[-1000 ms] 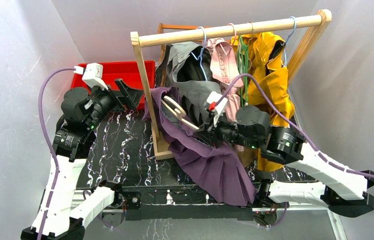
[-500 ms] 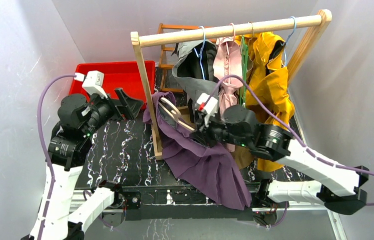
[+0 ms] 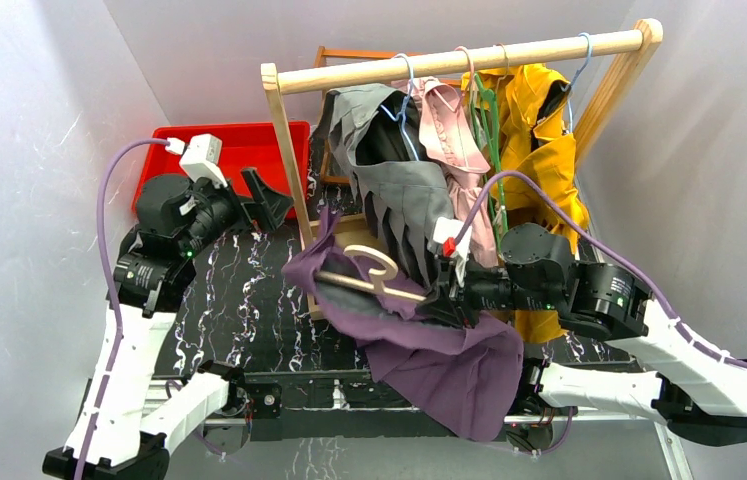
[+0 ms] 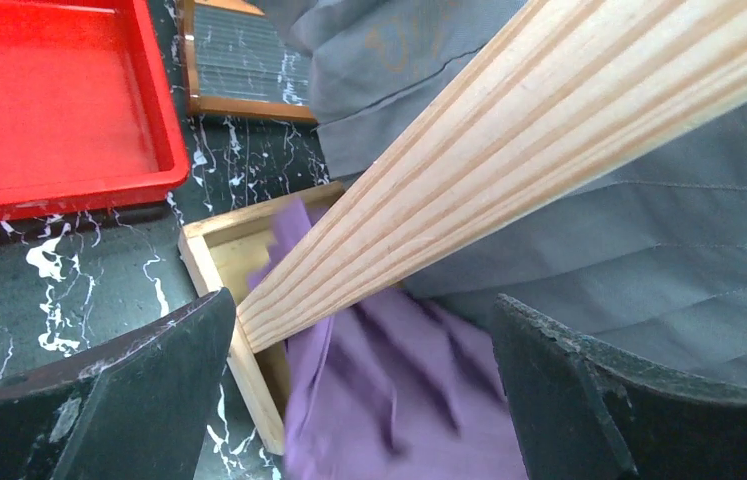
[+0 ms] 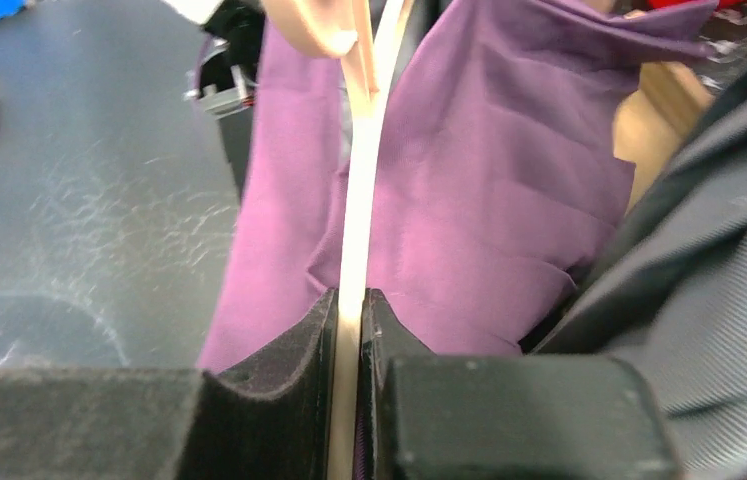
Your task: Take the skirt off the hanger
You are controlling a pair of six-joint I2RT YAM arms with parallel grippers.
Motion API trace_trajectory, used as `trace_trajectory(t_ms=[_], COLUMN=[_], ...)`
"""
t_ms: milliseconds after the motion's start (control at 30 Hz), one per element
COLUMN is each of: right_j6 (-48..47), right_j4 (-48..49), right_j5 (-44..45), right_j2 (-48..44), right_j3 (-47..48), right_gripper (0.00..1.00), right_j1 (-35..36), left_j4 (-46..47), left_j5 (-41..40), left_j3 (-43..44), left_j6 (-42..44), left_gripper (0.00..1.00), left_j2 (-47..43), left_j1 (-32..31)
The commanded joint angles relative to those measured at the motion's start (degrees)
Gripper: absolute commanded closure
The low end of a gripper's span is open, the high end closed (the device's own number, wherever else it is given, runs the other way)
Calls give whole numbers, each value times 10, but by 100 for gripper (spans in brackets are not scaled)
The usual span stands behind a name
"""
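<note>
The purple skirt [image 3: 419,345] hangs on a pale wooden hanger [image 3: 374,283] held off the rack, in front of the rack's left post. My right gripper [image 3: 436,298] is shut on the hanger's bar; in the right wrist view the bar [image 5: 357,220] runs between the closed fingers [image 5: 289,345] with the skirt [image 5: 489,220] draped on both sides. My left gripper [image 3: 267,197] is open and empty beside the rack's left post [image 3: 292,170]. In the left wrist view the skirt [image 4: 399,400] lies below, between the open fingers [image 4: 139,380], behind the post [image 4: 509,140].
A wooden clothes rack [image 3: 449,62] carries a grey garment [image 3: 399,170], a pink one [image 3: 449,130] and a yellow one [image 3: 539,150]. A red tray [image 3: 239,145] sits at the back left. The rack's base frame [image 4: 211,275] lies on the black marbled table [image 3: 239,300].
My right gripper has pulled the hanger and skirt down and toward the front, turning the hanger flat. The grey garment swung back left. My left gripper shifted slightly down.
</note>
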Motion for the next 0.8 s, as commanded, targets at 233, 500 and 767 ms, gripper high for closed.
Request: trace_trajectory(t_ms=[233, 500, 767], right_j6=[5, -20, -35], right_j4=[150, 354, 416], right_j5=[-43, 25, 103], right_j2=[10, 133, 205], right_j3=[44, 10, 41], right_gripper=[100, 100, 100], right_j1=[13, 13, 13], left_j4=[1, -46, -34], left_j5=[-82, -121, -76], left_j3=[17, 54, 56], left_j6=[-8, 7, 29], left_gripper=[2, 2, 21], left_j2=[-57, -62, -77], left_j1=[0, -1, -1])
